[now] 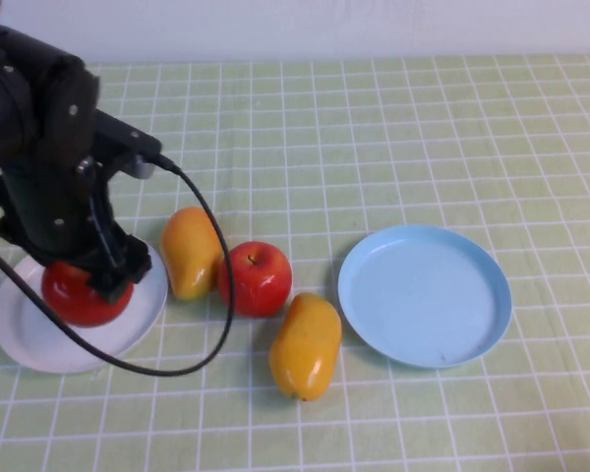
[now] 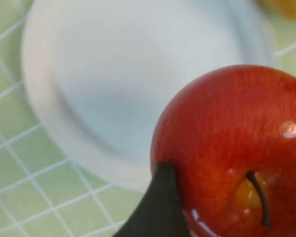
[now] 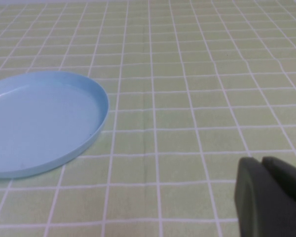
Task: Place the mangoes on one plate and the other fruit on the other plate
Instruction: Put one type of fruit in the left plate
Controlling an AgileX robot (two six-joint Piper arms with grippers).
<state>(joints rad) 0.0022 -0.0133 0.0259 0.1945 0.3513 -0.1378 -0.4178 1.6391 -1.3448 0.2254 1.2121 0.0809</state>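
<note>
Left gripper (image 1: pixel 90 285) at lower left of the high view, over the white plate (image 1: pixel 25 339), clamped on a red apple (image 1: pixel 79 295). Apple held within the plate's outline, toward its right side; cannot tell whether resting on the plate or just above it. In the left wrist view, same apple (image 2: pixel 232 153) filling the lower right, stem and yellowish dimple showing, one dark fingertip (image 2: pixel 155 207) pressed against its side; white plate (image 2: pixel 123 84) beneath and behind.

Second red apple (image 1: pixel 256 278) on the green checked tablecloth (image 1: pixel 374 128), centre-left of the high view, below middle height. First mango (image 1: pixel 191 252) just left of it, touching or nearly so, lying close beside the white plate's right rim. Second mango (image 1: pixel 305 346), with a deeper orange tone, lower centre of the frame, just below and right of the free apple, its upper end close to it.

Light blue plate (image 1: pixel 462 339) at right of centre, lower half of the high view, nothing on it. Second mango near its left rim, apart from it. Same plate (image 3: pixel 93 98) at left in the right wrist view, bare.

Right gripper (image 3: pixel 271 197) seen only in the right wrist view, lower right corner, dark fingers closed together, nothing between them, over the cloth beside the blue plate. Not visible in the high view.
</note>
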